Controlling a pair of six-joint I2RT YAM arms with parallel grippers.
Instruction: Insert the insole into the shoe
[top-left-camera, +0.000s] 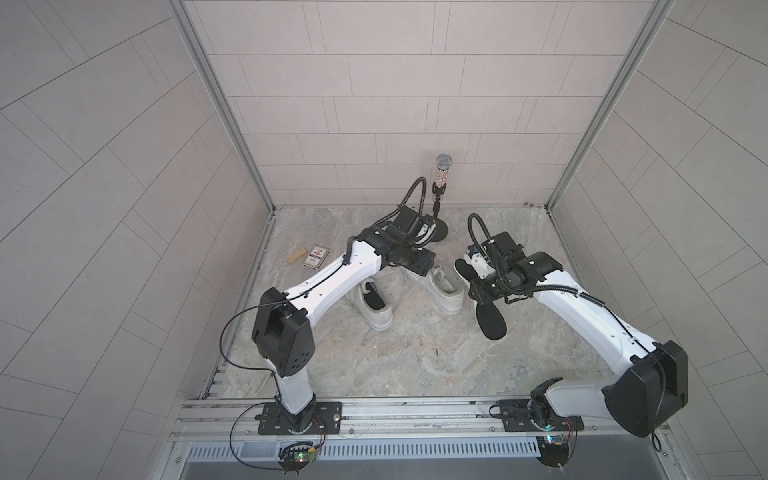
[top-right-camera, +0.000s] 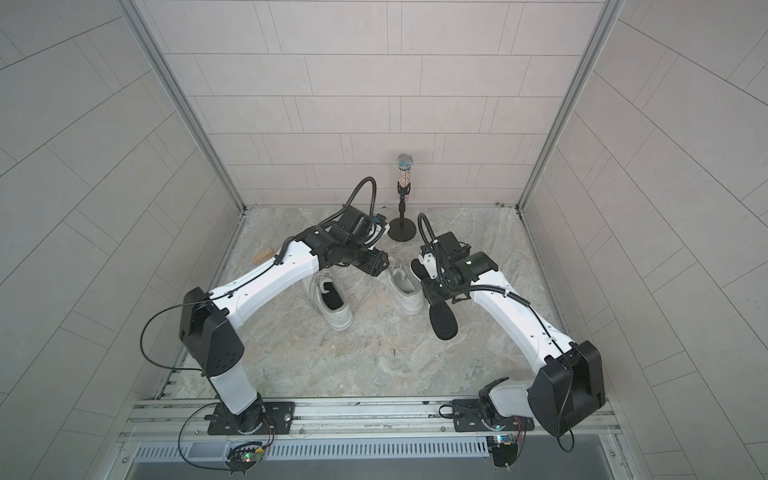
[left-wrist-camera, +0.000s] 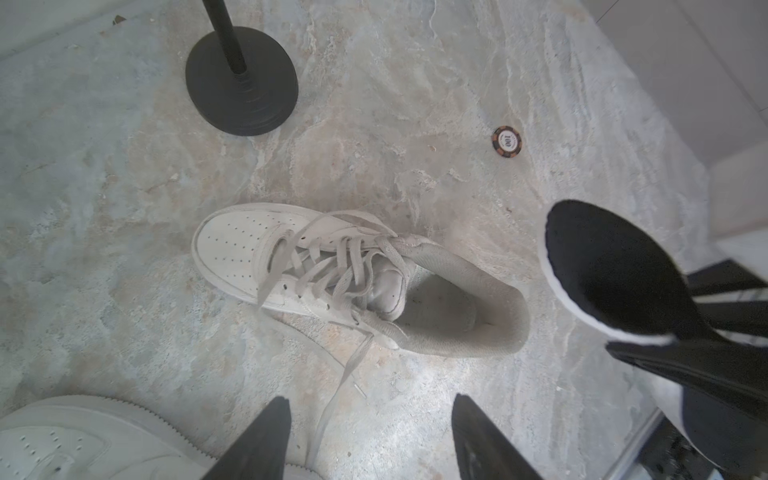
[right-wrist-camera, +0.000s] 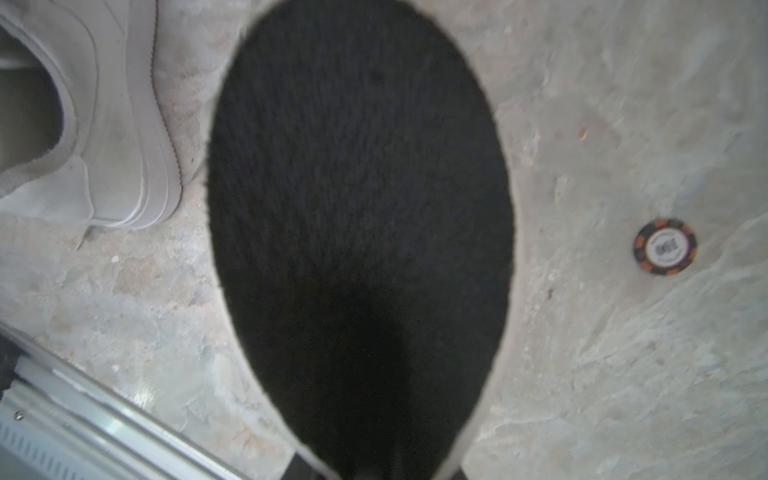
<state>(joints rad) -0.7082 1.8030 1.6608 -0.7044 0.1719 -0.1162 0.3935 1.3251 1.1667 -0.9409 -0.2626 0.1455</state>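
Observation:
An empty white lace-up shoe (top-left-camera: 445, 291) (left-wrist-camera: 332, 270) lies on the stone floor, its opening facing up. The black insole (top-left-camera: 491, 321) (right-wrist-camera: 357, 187) has a white edge and hangs well above the floor, beside the shoe's heel (right-wrist-camera: 104, 124). My right gripper (right-wrist-camera: 380, 473) is shut on the insole, whose broad end sticks out beyond the jaws (left-wrist-camera: 606, 266). My left gripper (left-wrist-camera: 370, 399) is open over bare floor near the shoe's side. Only a loose lace (left-wrist-camera: 332, 407) runs between its fingers, and it holds nothing.
A second white shoe (top-left-camera: 374, 307) (left-wrist-camera: 62, 440) with a black insole inside lies to the left. A microphone stand (top-left-camera: 436, 235) (left-wrist-camera: 241, 79) is at the back. A poker chip (left-wrist-camera: 506, 142) (right-wrist-camera: 665, 246), a card box (top-left-camera: 316, 255) and a wooden block (top-left-camera: 296, 256) lie on the floor.

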